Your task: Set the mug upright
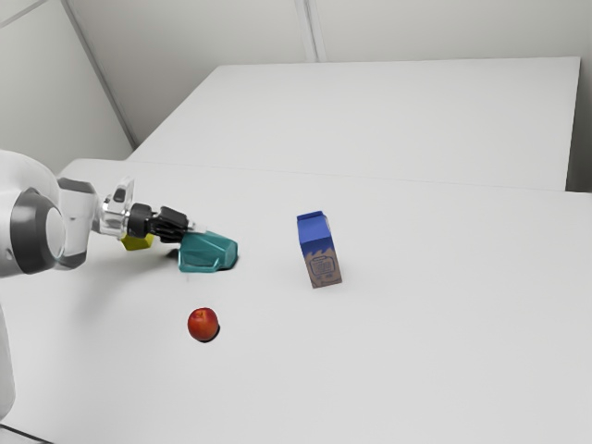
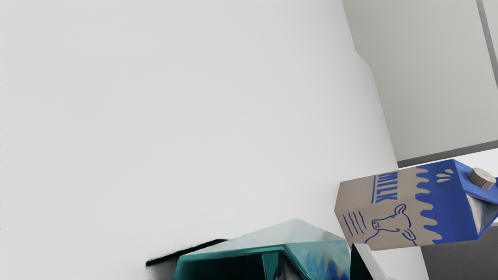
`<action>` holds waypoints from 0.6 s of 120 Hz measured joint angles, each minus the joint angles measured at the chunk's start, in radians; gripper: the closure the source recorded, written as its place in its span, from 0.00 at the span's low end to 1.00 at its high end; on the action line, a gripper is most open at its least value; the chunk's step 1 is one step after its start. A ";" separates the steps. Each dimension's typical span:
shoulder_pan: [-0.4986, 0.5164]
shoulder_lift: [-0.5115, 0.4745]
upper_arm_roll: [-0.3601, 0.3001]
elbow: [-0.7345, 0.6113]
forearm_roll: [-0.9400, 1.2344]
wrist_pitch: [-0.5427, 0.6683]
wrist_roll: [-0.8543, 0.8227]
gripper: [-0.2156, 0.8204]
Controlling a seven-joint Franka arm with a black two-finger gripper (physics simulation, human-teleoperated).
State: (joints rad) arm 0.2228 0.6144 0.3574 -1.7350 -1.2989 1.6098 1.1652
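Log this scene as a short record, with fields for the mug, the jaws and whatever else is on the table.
mug: teal, lying on its side, not upright
mug opening: faces the jaws
jaws: at the mug's open end
carton: blue and brown milk carton, standing upright
fruit: round, red, nearer the exterior camera than the mug
yellow object: partly hidden behind the arm
table: white

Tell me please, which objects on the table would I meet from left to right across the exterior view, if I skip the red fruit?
Yellow object → teal mug → milk carton with blue top.
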 joint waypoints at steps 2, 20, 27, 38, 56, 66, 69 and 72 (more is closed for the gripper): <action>0.000 0.000 0.000 -0.002 0.000 0.001 0.002 0.83; 0.002 0.001 0.000 -0.011 0.001 0.007 0.016 0.91; 0.002 0.000 0.000 -0.012 0.000 0.008 0.020 0.93; 0.001 -0.005 0.000 -0.013 0.000 0.009 0.027 0.94; 0.001 -0.022 0.007 -0.009 -0.001 -0.010 0.035 0.97; 0.002 -0.043 0.009 -0.004 -0.002 -0.025 0.039 0.97; 0.002 -0.048 0.009 -0.003 -0.003 -0.029 0.041 0.97; 0.002 -0.052 0.009 -0.002 -0.003 -0.033 0.042 0.97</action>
State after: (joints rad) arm 0.2243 0.5619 0.3663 -1.7371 -1.3017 1.5771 1.2069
